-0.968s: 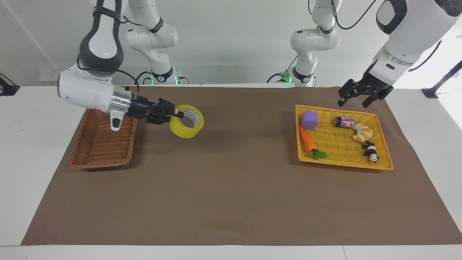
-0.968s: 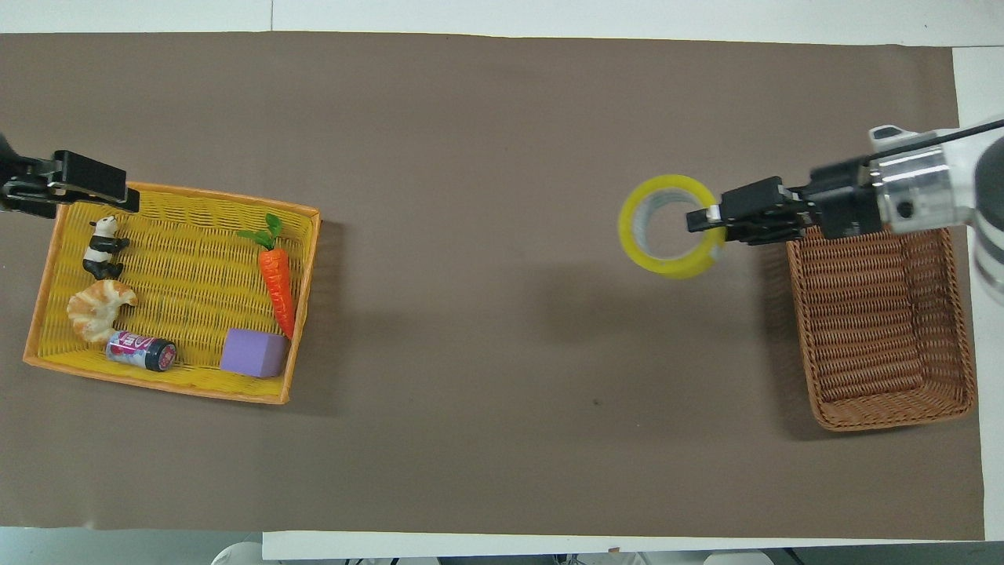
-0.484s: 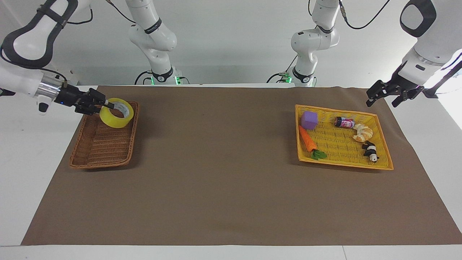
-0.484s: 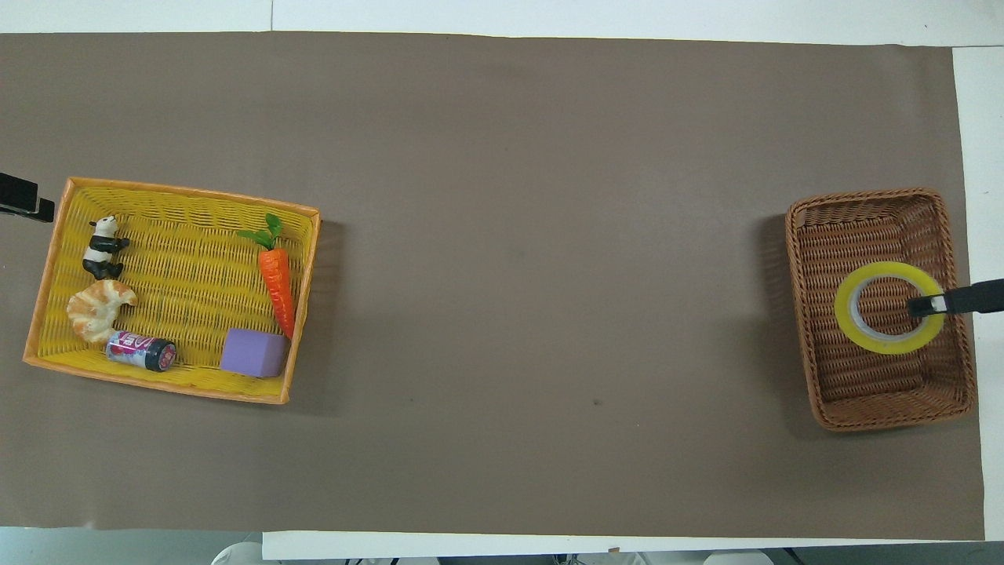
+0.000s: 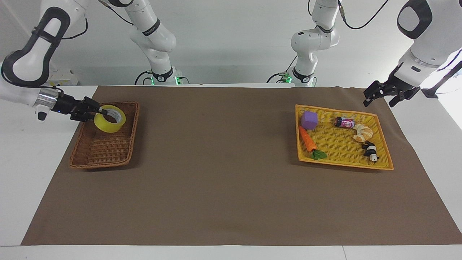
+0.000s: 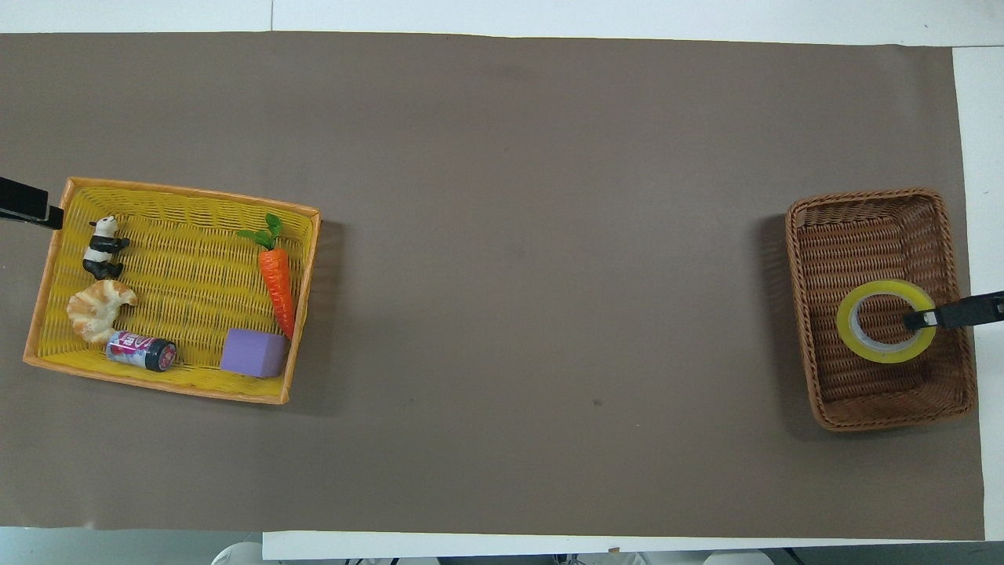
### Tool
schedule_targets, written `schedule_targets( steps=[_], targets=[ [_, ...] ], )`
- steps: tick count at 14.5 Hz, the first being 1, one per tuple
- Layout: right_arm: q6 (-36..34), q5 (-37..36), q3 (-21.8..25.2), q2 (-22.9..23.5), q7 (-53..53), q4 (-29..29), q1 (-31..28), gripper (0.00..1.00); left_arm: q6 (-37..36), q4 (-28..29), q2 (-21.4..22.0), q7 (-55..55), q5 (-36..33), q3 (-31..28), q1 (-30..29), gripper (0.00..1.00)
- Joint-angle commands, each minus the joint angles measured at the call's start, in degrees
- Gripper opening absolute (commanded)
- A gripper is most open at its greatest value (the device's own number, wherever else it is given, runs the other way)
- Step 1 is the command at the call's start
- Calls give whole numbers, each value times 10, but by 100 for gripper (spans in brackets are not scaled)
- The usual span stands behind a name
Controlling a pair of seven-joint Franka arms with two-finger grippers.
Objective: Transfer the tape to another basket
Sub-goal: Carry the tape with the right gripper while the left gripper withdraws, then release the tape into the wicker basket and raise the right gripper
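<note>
The yellow tape [image 5: 105,126] hangs tilted, above the brown wicker basket [image 5: 101,164] at the right arm's end of the table. My right gripper [image 5: 99,112] is shut on the ring's wall, one finger inside the hole. In the overhead view the tape [image 6: 847,326] lies over the basket's [image 6: 863,196] nearer half, with the right gripper [image 6: 918,318] coming in over the basket's outer rim. The tape does not touch the basket floor. My left gripper [image 5: 379,101] is open and empty, up in the air just past the yellow basket's [image 5: 343,165] outer corner.
The yellow-orange mesh basket [image 6: 47,275] holds a purple cube [image 6: 252,353], a carrot [image 6: 276,282], a small can [image 6: 141,351], a croissant [image 6: 98,308] and a panda figure [image 6: 102,247]. A brown mat [image 5: 223,187] covers the table.
My right gripper carried the tape from over the mat to over the wicker basket, then lowered it toward the basket. My left gripper drew away from the yellow basket's corner.
</note>
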State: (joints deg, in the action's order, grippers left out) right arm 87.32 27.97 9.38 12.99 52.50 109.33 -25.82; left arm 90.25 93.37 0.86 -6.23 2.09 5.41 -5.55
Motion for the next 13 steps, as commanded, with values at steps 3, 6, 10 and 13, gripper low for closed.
schedule_targets(
  steps=[3, 6, 10, 13],
  targets=[
    [57, -6, -5, 12, 45, 32, -5, 0, -2, 16, 15, -5, -10, 2, -5, 100],
    [63, -23, -5, 11, 45, 31, -2, 25, -2, 16, 15, -5, -10, 2, -6, 100],
    [66, -55, -8, -21, 49, 11, 3, 100, -1, 16, 15, -5, -10, 2, -4, 100],
    [65, -106, -9, -69, 36, -16, 44, 100, -2, 16, 15, -5, -10, 2, -1, 100]
  ],
)
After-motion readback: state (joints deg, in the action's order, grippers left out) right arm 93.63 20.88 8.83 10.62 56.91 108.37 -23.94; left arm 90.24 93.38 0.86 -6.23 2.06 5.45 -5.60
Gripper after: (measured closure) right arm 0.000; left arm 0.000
